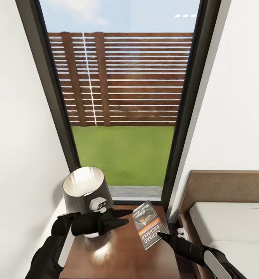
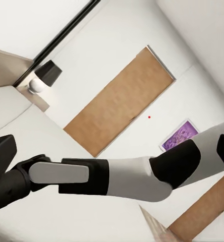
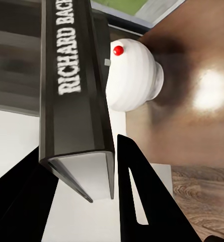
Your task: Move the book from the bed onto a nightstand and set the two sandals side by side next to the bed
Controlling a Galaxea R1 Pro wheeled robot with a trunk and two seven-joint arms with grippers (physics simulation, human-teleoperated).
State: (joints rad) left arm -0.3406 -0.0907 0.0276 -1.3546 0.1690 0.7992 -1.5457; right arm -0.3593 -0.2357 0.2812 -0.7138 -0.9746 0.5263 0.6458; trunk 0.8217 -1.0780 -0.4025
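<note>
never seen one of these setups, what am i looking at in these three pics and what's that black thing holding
It is a simulated two-armed robot in a bedroom. The large picture comes from its head camera, looking down over both black arms at a dark wood nightstand beside the bed, with a window behind. A lamp stands on the nightstand. The right gripper pinches the lower edge of a paperback book, holding it tilted over the nightstand top. The right wrist picture looks along those fingers at the book's spine and the lamp's white base. The left wrist picture looks across the room at a brown door.
</note>
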